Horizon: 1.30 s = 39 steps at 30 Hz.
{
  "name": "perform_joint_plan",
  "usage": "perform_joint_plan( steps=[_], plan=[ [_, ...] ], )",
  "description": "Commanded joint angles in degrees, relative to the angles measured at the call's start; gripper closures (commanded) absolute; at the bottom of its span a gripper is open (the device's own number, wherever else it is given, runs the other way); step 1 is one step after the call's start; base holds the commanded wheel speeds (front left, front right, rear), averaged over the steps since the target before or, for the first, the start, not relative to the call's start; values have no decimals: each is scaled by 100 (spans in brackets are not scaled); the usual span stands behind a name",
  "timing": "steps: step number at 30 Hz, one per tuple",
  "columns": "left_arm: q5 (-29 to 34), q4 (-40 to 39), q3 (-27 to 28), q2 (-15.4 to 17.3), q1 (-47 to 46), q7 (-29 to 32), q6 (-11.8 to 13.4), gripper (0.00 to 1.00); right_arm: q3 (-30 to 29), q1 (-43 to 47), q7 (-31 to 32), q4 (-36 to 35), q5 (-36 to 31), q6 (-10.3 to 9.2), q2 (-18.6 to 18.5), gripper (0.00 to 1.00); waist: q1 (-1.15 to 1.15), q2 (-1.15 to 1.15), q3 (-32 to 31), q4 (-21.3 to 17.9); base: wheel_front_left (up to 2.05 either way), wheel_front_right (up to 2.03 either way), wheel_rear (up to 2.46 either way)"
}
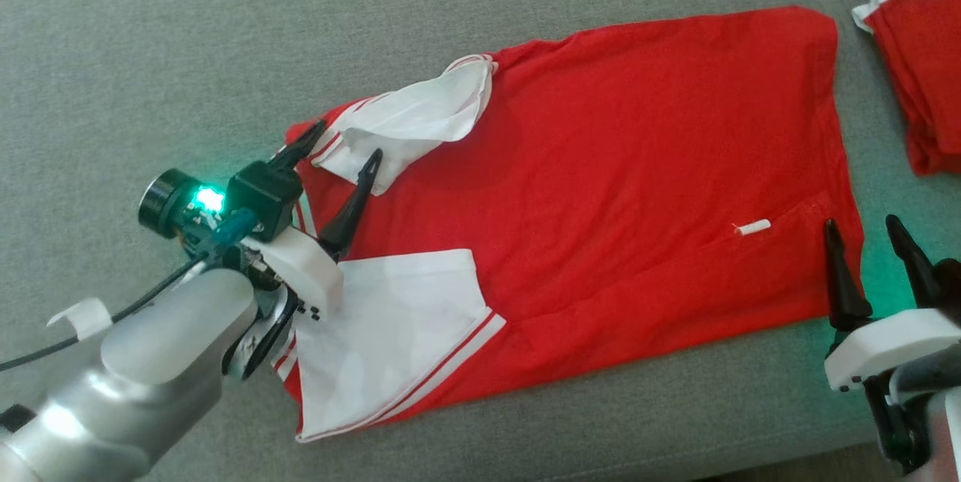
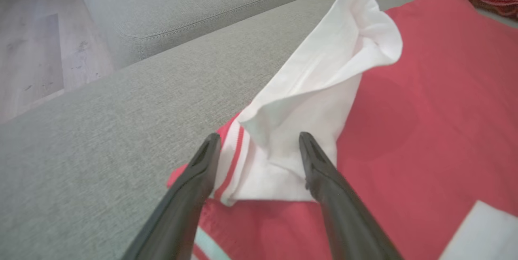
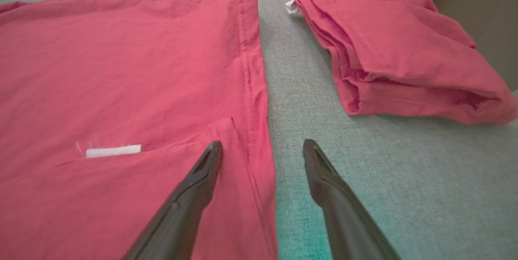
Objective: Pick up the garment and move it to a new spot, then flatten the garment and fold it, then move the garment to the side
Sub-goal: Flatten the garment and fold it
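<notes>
Hovering left hand: we've got it spread wide and gripping nothing, both dark fingers pointing over the sleeve end of the garment.
Garment: red, laid out flat on the grey sofa cushion, and it stretches from our left hand right across to our right hand.
White sleeve: directly ahead of the left hand, folded in over the red body and puffed up. Its red-striped cuff sits between the two fingertips, and we can't tell whether either finger touches it.
Second white sleeve: lying flat, just beside the left wrist.
Right hand: wide open as well, nothing held. One finger is above the garment's hem and the other above bare cushion, so the edge runs between them.
White tag: on the red cloth near the right hand, on its garment side.
Folded red pile: ahead of the right hand on the cushion, apart from the garment's hem.
</notes>
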Motion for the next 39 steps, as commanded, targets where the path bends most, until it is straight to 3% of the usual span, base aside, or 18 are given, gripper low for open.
perform_joint_plan(
  steps=[1,7,9,11,12,16,23,28,39],
  plan=[
    [78,-20,180,112,-288,-79,-65,0,72,-44,10,-200,16,37,-130,0,-1,0,12,-18,0,0,0],
    [155,141,112,33,-393,-133,-184,0,38,-15,0,-192,21,37,-123,0,-1,0,17,-38,0,0,0],
    [174,149,100,25,-413,-148,-191,16,28,-20,-3,-179,20,37,-121,0,-1,0,12,-36,0,0,0],
    [177,123,106,31,-416,-172,-180,21,26,-31,-3,-170,13,37,-114,0,-1,0,6,-32,0,0,0],
    [172,104,105,42,-409,-170,-177,30,27,-37,-2,-172,9,37,-107,0,-1,0,4,-32,0,0,0],
    [165,-16,100,83,-396,-152,-141,100,20,-45,-15,-162,1,37,-98,0,-1,0,3,-6,0,0,0],
    [345,-353,138,301,-568,-200,-7,100,178,-239,70,-194,40,37,-183,0,-1,0,-50,11,0,0,0],
    [589,-487,177,574,-894,-182,30,100,395,-928,434,-4,219,37,-377,0,-1,0,-54,-30,0,0,0],
    [1014,-368,147,807,-1739,74,-204,100,990,-3153,1546,1730,355,37,-1086,0,-1,0,91,41,0,0,0]
  ],
)
